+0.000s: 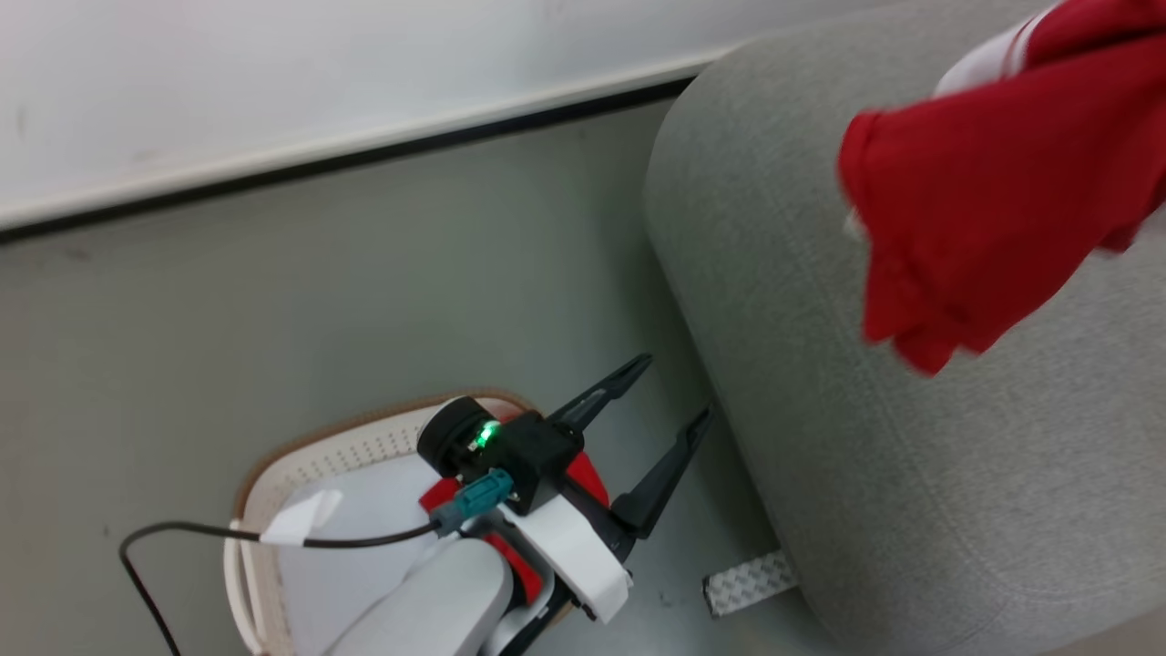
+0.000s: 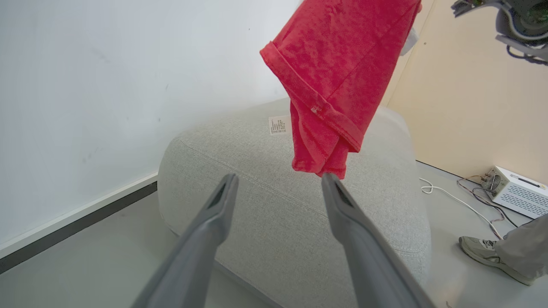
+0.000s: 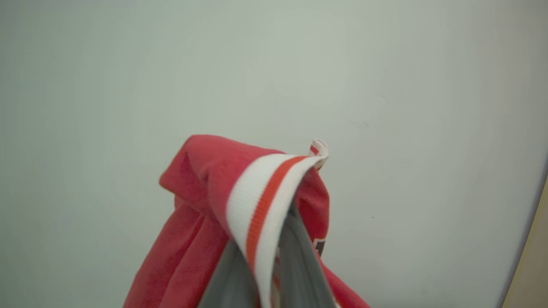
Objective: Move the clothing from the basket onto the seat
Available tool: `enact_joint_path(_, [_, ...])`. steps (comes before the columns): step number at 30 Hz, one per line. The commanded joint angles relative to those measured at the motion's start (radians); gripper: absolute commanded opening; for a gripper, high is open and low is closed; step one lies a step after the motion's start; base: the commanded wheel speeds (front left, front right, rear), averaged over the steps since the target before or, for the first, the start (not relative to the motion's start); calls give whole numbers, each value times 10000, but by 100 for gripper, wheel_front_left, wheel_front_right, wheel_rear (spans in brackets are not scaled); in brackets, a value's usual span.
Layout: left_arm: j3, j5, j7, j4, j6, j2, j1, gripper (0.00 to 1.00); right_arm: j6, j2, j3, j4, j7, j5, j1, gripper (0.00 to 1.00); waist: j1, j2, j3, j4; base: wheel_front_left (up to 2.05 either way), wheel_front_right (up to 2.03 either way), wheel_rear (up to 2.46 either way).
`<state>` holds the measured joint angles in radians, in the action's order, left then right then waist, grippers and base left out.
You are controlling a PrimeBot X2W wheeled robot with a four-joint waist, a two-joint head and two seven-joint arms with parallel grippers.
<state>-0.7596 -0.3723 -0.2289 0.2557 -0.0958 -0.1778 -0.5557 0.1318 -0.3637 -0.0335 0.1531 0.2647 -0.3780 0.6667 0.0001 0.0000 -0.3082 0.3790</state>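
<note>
We hold the clothing [image 1: 984,210] pinched in our right gripper [image 3: 269,239], dangling above the seat [image 1: 820,410]; left gripper [image 1: 674,387] spread, empty, beside the seat over the basket [image 1: 337,446]. Risk: letting go near the seat's edge, fabric likely slides off it

The left forearm [image 1: 446,601] is a smooth, pale grey-white shell ending in an angular white cuff [image 1: 574,547]. Beyond the cuff sits a black wrist block [image 1: 537,446] with a green light [image 1: 489,434] and a round black housing [image 1: 446,437] at its 9 o'clock. A teal connector [image 1: 478,499] at the block's 7 o'clock feeds a thin black cable [image 1: 228,530], and the left gripper [image 1: 678,384] has two long, dark, tapering fingers [image 1: 656,474].
</note>
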Motion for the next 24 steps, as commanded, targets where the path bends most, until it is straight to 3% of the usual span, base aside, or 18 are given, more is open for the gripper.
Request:
enact_joint_path(1, [14,103,2,-36,35,-104,-111,100,-22,-103,45,85,-4,-85,185,0,-1,0,-538,-294,0,0,0])
enact_joint_path(10, [50,268,233,-330,31,-425,-590,100,-22,-1642,354,2245,-158,-734,2906,0,-1,0,-2020,-597,0,0,0])
enact_joint_path(15, [54,305,335,-421,65,-509,-788,100,-22,-2306,27,3841,-345,-460,4027,0,-1,0,-2696,-856,0,0,0])
enact_joint_path(20, [36,356,326,-424,42,-574,-1018,100,-22,-2482,-200,5554,-469,-417,4641,0,-1,0,-3150,-1157,0,0,0])
enact_joint_path(24, [27,323,295,-368,60,-611,-1113,100,-22,-2326,-558,7181,-1325,-456,4793,2,-1,0,-3291,-1290,0,0,0])
